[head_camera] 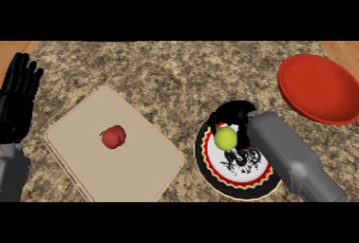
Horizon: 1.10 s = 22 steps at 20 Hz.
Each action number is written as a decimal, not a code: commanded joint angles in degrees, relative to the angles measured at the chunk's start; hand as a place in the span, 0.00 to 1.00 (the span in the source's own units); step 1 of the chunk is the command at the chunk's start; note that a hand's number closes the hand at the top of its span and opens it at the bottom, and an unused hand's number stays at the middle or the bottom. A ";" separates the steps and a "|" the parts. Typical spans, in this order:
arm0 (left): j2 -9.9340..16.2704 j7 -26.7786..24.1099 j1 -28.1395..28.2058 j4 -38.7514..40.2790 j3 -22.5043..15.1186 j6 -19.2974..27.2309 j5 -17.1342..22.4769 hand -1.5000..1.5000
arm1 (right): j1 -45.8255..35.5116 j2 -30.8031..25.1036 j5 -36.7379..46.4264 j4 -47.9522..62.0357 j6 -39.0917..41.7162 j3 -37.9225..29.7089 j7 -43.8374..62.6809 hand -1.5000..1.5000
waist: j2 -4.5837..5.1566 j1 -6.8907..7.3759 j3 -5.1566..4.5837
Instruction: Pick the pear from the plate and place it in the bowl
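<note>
A yellow-green pear (226, 138) lies on the upper part of a white plate (242, 182) with a red and black rim, low and right of centre. My right hand (234, 114) reaches over the plate's far edge, its black fingers curled round the pear from above and from the right. The grey right forearm (291, 159) covers the plate's right side. A red bowl (319, 88) stands at the upper right, apart from the plate. My left hand (19, 92) rests open at the left edge, fingers up.
A tan cutting board (84, 152) lies left of the plate with a small red pepper (113, 136) on it. Speckled granite counter (175, 71) runs between the board, the plate and the bowl.
</note>
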 commanded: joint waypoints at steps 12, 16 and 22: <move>0.20 -0.59 3.03 -0.05 3.97 2.21 -0.21 0.50 | 6.48 -38.54 -5.16 7.44 -17.18 -22.77 -9.96 1.00 | 1.44 -7.77 1.07; -0.09 -0.72 2.87 -0.92 4.07 2.22 0.21 0.50 | 7.39 -46.99 -8.88 12.38 -23.19 -30.01 -13.87 1.00 | 1.83 -5.72 1.23; -0.28 -0.26 2.59 -2.83 2.35 0.38 0.72 0.50 | 8.97 -53.43 -15.01 19.86 -25.85 -37.83 -24.30 1.00 | 1.95 -2.12 1.28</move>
